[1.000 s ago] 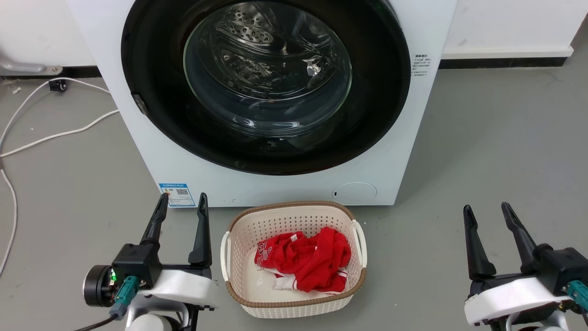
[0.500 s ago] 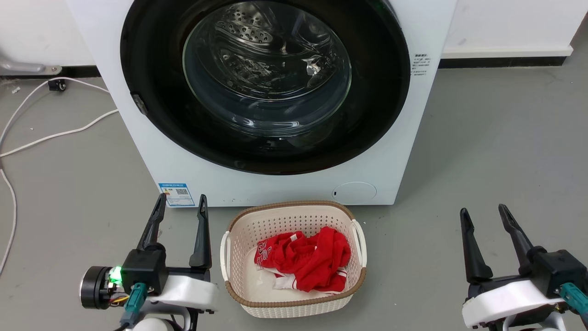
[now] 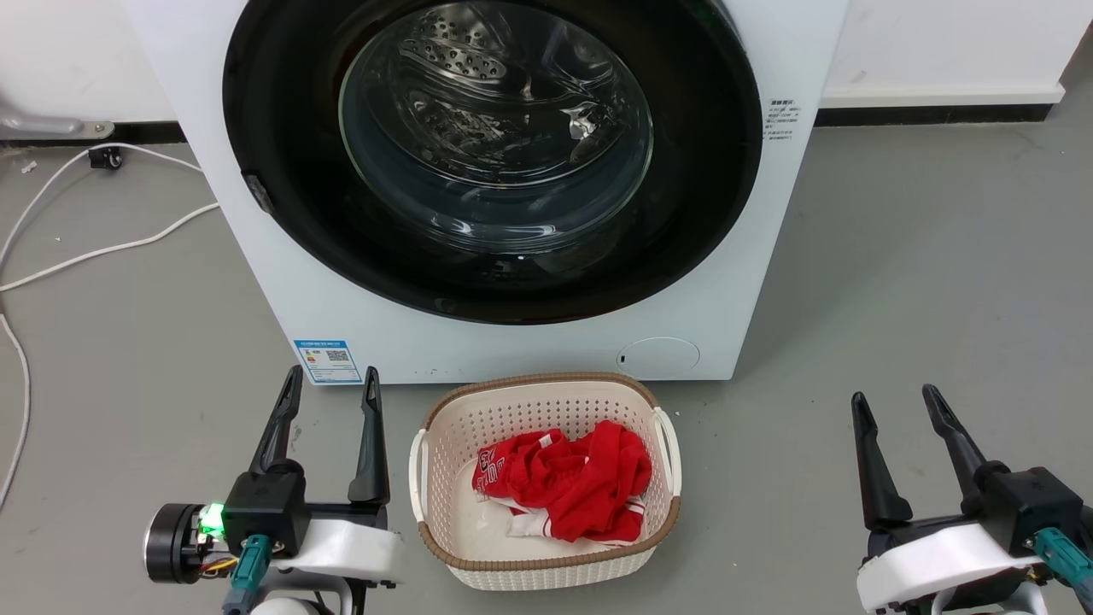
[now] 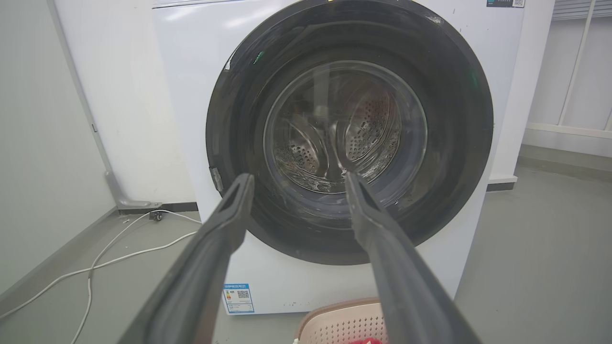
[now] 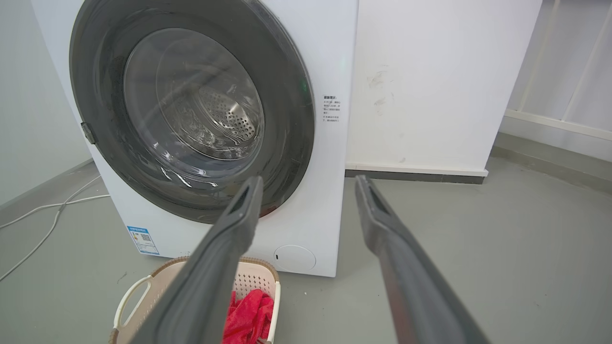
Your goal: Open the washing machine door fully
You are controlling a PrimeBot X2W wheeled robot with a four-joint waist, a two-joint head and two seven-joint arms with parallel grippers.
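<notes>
The white washing machine (image 3: 359,316) (image 4: 191,95) (image 5: 334,191) stands ahead on the grey floor. Its round glossy black washing machine door (image 3: 282,111) (image 4: 459,124) (image 5: 287,95) lies flat against the front, closed, with the steel drum showing through the clear glass centre. A small latch tab sits on the door's left rim (image 3: 258,193). My left gripper (image 3: 333,380) (image 4: 296,177) hovers open low at the left, short of the machine's bottom corner. My right gripper (image 3: 892,397) (image 5: 308,180) is open low at the right, well clear of the machine.
A white plastic basket (image 3: 444,547) (image 5: 129,298) with red clothes (image 3: 572,478) sits on the floor between my arms, right before the machine. White cables (image 3: 94,252) run over the floor at the left. A white wall (image 5: 430,86) stands to the machine's right.
Both grippers have sunk slightly lower in the head view, staying open. The door and the basket have not moved.
</notes>
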